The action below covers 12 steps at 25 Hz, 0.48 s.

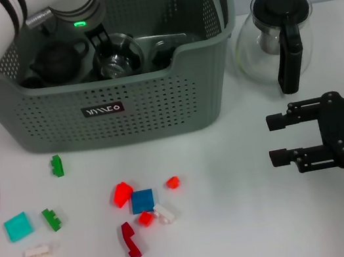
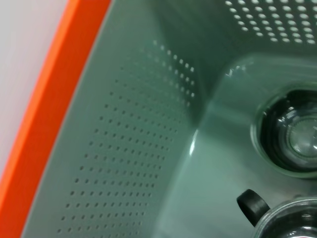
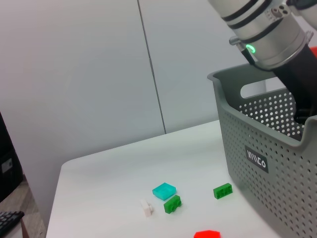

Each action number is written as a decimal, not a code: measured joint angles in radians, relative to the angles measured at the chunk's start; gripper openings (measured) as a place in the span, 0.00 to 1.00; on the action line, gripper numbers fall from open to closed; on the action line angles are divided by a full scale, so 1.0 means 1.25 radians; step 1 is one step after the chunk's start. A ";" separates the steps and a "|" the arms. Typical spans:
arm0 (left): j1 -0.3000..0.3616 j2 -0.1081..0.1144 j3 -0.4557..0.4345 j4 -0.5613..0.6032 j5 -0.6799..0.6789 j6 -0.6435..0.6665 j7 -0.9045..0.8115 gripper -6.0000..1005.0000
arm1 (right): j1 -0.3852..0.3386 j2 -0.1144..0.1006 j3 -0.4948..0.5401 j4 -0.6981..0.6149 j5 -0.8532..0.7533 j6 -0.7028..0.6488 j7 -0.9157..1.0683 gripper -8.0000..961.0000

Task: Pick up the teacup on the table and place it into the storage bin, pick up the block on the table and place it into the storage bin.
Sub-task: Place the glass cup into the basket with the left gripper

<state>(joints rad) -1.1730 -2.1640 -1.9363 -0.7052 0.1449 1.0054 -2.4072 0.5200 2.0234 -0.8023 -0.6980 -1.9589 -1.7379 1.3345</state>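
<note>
Inside storage bin (image 1: 154,105): left claw (image 1: 104,47), teacup (image 1: 118,57).

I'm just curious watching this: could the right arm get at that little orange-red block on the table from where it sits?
Probably yes. The right gripper hangs open over bare table, and nothing stands between it and the orange-red block; the glass teapot sits behind that path.

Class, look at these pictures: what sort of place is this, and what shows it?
Probably a robot test bench, not a home: a plain white table, scattered toy blocks, a grey storage bin, and bare panelled walls.
</note>
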 joint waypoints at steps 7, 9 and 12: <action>0.031 -0.005 -0.006 -0.091 -0.017 0.040 0.001 0.48 | -0.002 -0.001 0.000 0.000 0.000 0.000 0.000 0.72; 0.045 -0.005 -0.007 -0.134 -0.050 0.068 0.007 0.50 | -0.002 -0.001 0.000 0.000 0.000 0.000 0.000 0.72; 0.064 0.001 -0.017 -0.200 -0.103 0.119 0.017 0.51 | -0.002 -0.001 0.000 0.000 0.000 0.000 0.000 0.72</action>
<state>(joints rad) -1.0931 -2.1626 -1.9572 -0.9547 0.0156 1.1545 -2.3854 0.5171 2.0218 -0.8023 -0.6980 -1.9589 -1.7383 1.3345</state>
